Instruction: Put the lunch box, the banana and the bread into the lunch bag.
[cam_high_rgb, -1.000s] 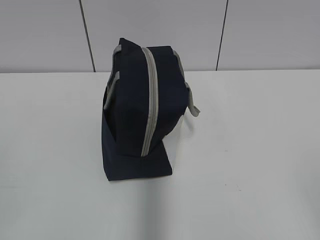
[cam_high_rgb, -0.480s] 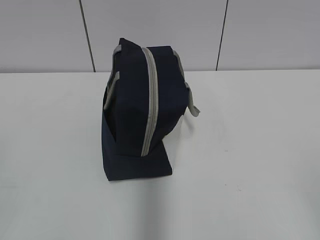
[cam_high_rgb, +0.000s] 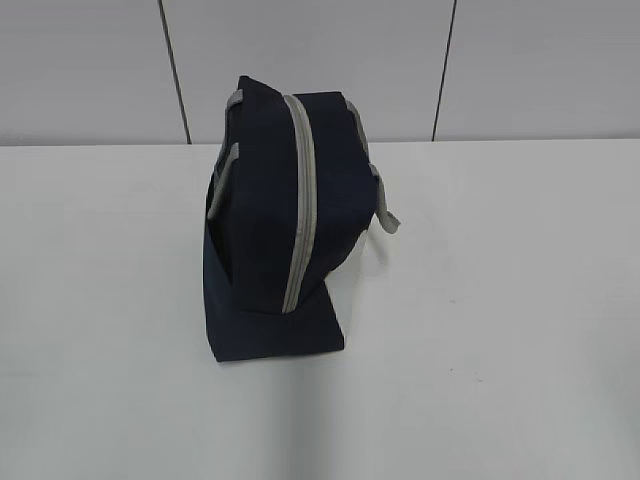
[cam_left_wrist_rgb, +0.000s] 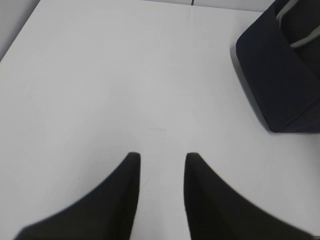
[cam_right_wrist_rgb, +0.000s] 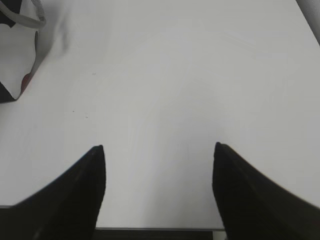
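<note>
The boxy navy fabric lunch bag (cam_high_rgb: 275, 225), its grey zipper (cam_high_rgb: 299, 200) closed along the top, stands mid-table (cam_high_rgb: 500, 300), unmoved since earlier. Beside it, the left gripper (cam_left_wrist_rgb: 162, 159) and right gripper (cam_right_wrist_rgb: 157, 148) jaws stand apart, empty.

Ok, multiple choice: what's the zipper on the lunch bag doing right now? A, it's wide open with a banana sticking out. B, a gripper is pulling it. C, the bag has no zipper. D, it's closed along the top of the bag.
D: in the exterior view the grey zipper runs unbroken along the top of the lunch bag, with no gap, and no gripper is near it.
</note>
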